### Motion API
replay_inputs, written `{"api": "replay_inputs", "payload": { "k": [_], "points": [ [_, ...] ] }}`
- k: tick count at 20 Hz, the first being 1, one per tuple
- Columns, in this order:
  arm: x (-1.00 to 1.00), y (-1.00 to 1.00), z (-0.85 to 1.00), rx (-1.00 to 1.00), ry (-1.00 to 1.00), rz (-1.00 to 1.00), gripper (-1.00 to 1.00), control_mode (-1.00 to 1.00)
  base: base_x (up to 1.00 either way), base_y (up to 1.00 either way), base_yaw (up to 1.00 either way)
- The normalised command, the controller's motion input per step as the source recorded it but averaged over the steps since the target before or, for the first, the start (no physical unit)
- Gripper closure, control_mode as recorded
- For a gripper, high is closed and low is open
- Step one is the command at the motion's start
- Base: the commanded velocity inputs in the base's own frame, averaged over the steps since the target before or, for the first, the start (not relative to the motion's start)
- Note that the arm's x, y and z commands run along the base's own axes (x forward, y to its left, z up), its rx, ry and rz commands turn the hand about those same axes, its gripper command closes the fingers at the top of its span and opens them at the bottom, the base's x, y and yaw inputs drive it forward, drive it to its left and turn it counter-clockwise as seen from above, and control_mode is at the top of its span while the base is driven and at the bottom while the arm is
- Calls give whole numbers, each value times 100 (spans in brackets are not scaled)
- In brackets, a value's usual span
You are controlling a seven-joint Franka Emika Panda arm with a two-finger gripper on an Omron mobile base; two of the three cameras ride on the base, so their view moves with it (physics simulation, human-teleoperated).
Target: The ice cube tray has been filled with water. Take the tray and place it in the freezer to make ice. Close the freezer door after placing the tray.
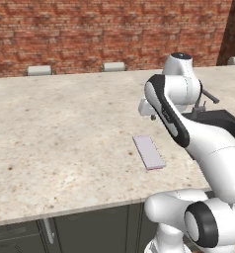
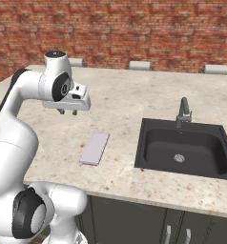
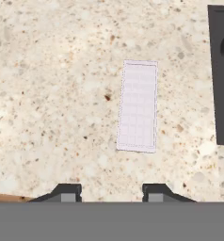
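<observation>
The ice cube tray (image 1: 149, 152) (image 2: 95, 148) (image 3: 138, 106) is a thin pale lilac slab lying flat on the speckled beige counter (image 1: 65, 128), near its front edge. My gripper (image 2: 67, 112) (image 1: 152, 117) (image 3: 111, 193) hangs above the counter, high above the tray, toward its front end, pointing down. It is open, its two dark fingertips standing apart with nothing between them and clear of the tray. The freezer and the freezer door are out of view.
A black sink (image 2: 184, 147) (image 1: 223, 121) (image 3: 222, 75) with a dark faucet (image 2: 183, 112) is set into the counter to the tray's right. A red brick wall runs behind the counter. Dark cabinet fronts (image 1: 90, 230) lie below the front edge.
</observation>
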Motion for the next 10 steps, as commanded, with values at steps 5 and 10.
{"api": "replay_inputs", "payload": {
  "k": [5, 10],
  "points": [
    [25, 0, -15, 0, -1, 0, -100, -100, 0, 0, 0],
    [30, 0, -5, 0, 0, 0, -100, -100, 0, 0, 0]
  ]
}}
